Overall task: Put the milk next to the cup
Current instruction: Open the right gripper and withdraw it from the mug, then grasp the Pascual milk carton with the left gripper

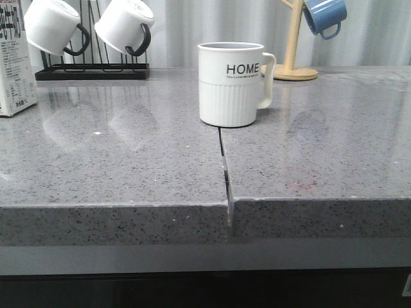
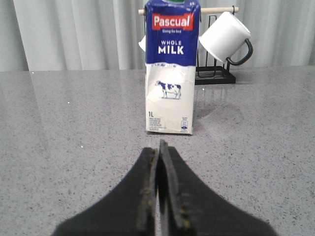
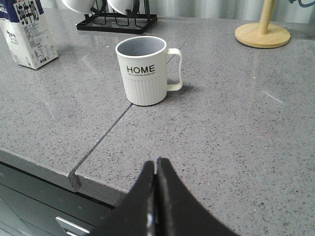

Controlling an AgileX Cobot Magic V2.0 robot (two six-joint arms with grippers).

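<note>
We have nothing done yet: the milk stands at the frame's left edge, apparently well apart from the centred cup, and our left gripper and right gripper are both clenched empty

Grey speckled stone counter, glossy, made of two slabs; dark seam runs from front edge back toward cup; slabs slightly offset at front edge; cup stands upright on seam's far end, near middle, handle to right; milk upright at far left, well apart from cup; black wire rack at back left, base on counter, just right of milk; round wooden stand base at back right, behind cup.
</note>
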